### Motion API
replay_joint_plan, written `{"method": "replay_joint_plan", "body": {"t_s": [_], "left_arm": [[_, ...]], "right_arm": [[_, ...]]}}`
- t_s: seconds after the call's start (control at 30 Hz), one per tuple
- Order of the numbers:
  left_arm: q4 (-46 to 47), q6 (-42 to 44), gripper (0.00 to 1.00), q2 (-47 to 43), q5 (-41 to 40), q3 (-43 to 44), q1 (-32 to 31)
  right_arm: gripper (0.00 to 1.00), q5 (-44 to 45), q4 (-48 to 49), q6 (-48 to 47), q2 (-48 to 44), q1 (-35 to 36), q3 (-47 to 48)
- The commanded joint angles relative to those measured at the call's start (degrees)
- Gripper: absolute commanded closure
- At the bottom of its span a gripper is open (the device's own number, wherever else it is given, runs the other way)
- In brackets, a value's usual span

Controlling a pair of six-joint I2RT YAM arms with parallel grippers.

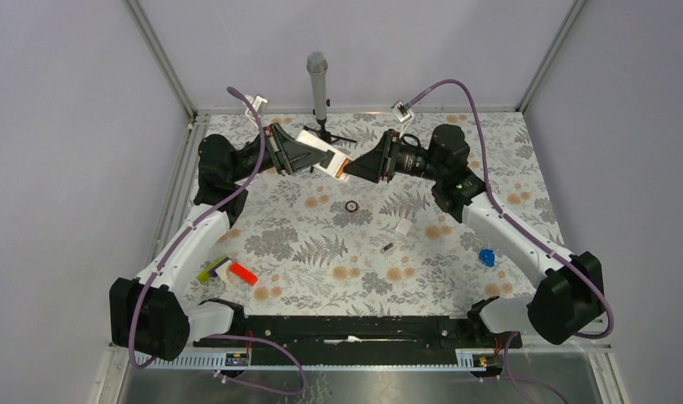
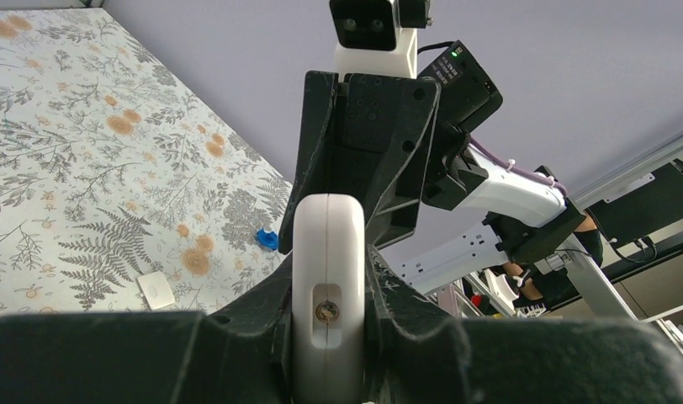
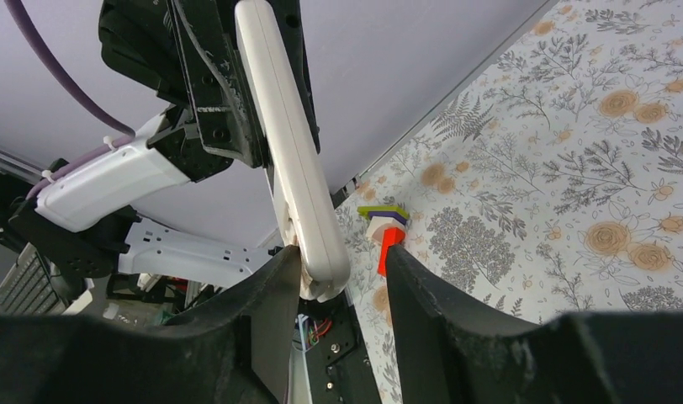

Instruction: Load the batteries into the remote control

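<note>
The table [image 1: 304, 220] has leaves and flowers printed on it. Both arms reach toward its far edge, near the middle.

The remote control [image 1: 323, 153] is up in the air there, not on the table. The left gripper [image 1: 309, 156] is squeezed tight on it and holds it by its two flat faces. The right gripper [image 3: 340, 257] is partly open. Its fingers sit on both sides of the remote's free end. One finger touches it, and there is a gap on the other side.

The remote looks light and hard. Its white plastic looks smooth, so it could slip or twist if pushed. I think the best place to hold it is across the flat faces, away from the end where the batteries go.

One battery [image 1: 388, 247] lies on the table, near the middle and a bit toward the near edge. I cannot find the other one. It is tiny, hard and round, so it will likely roll. Pinching it across its middle should leave both ends free.
</note>
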Motion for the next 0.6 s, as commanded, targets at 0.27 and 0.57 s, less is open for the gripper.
{"method": "replay_joint_plan", "body": {"t_s": [0.27, 0.57], "left_arm": [[5.96, -0.98, 1.0, -1.07, 1.26, -0.71, 0.13], [9.0, -4.02, 1.0, -0.77, 1.02, -1.09, 0.04]], "right_arm": [[0.65, 2.23, 6.13, 4.28, 1.3, 0.49, 2.24], [0.72, 2.64, 3.29, 2.73, 2.54, 0.99, 3.04]]}}
